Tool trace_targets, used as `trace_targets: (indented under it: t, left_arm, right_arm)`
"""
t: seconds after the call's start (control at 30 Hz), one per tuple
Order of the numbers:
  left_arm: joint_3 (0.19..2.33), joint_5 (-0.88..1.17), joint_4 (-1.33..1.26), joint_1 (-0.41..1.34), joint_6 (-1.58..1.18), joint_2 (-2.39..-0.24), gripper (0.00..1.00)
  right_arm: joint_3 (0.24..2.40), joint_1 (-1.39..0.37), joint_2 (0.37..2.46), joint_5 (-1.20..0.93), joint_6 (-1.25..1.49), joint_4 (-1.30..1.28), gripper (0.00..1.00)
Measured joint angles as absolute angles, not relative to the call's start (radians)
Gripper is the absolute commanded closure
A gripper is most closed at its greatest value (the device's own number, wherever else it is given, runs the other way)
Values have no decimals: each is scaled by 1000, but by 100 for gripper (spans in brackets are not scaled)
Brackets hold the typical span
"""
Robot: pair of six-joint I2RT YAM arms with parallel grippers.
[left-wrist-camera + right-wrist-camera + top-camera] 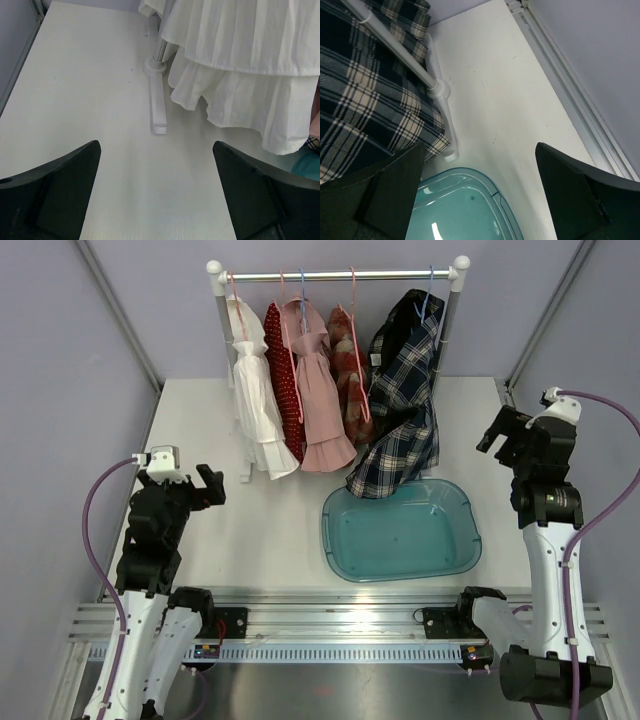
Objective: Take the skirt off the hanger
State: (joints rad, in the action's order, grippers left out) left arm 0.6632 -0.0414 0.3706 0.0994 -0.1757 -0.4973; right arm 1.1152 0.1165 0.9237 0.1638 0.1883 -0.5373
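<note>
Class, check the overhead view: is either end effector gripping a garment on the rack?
No, the left end effector and the right end effector are both open and apart from the clothes on the rack.

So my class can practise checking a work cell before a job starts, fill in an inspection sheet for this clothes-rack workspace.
Surface: white table, bare in front of the arms.
Job's things: rack holding five hung garments; plaid garment at the right end, its hem over the basin's far rim.
Clutter: teal basin, empty.
Grippers: left gripper open, holding nothing; right gripper open, holding nothing.
Cables: purple left cable and right cable loop off the arms, clear of the rack.
Surroundings: plain walls; metal rail at the near edge.
</note>
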Motion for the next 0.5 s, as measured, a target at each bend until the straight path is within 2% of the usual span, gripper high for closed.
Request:
trace_targets:
  t: [0.13, 0.27, 0.5]
  left_arm:
    - [663, -36, 370, 99, -176, -497, 1]
    - [663, -36, 370, 99, -176, -497, 1]
    - [663, -35, 370, 99, -175, -497, 1]
  right_arm:
    - [1174, 118, 935, 45, 94, -589, 1]
    - [1317, 119, 973, -266, -67, -667, 0]
    - [1501, 106, 1060, -706, -141, -751, 0]
